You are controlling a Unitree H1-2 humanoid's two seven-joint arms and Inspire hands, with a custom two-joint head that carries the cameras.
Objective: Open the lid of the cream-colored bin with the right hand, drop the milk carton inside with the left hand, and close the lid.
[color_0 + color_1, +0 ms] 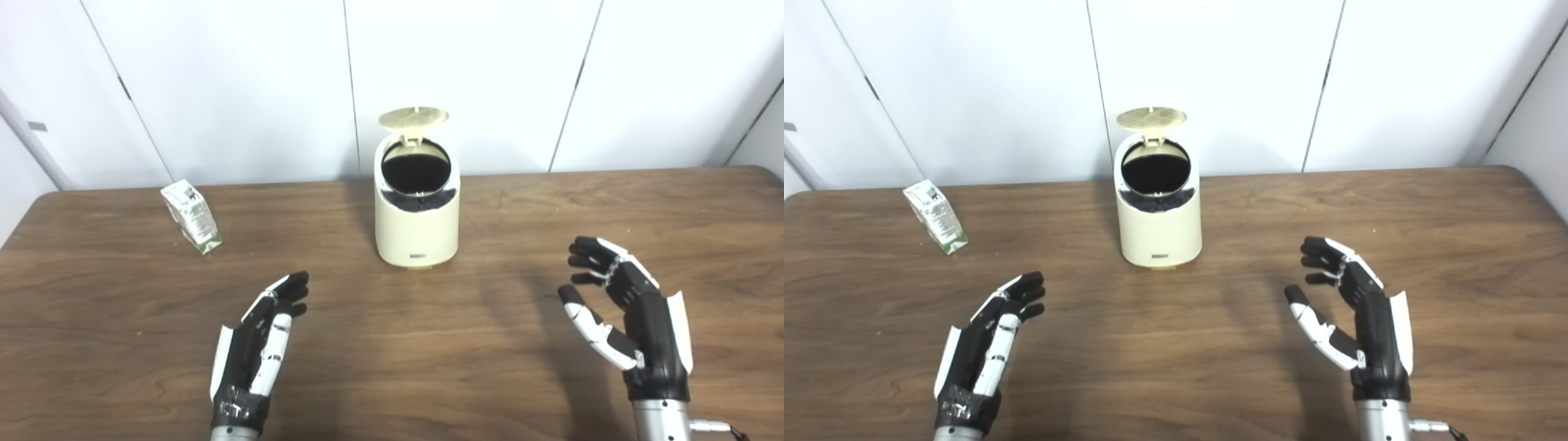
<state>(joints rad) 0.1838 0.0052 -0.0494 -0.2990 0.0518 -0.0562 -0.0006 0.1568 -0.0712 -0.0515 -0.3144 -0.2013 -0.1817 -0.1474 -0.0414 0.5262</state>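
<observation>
While one cream-colored bin [417, 208] stands upright near the far middle of the brown table [478, 367], its round lid [413, 118] is tipped up and back, showing a dark inside whose contents cannot be made out. One milk carton [191, 215] rests tilted on the table, well to the left of the bin and apart from it. Two hands hover nearer the viewer: the left hand [260, 340], fingers spread and empty, lies nearer than the carton and well apart from it; the right hand [625, 312], fingers apart and holding nothing, is off to the bin's right. Both forearms are cut off by the bottom edge.
</observation>
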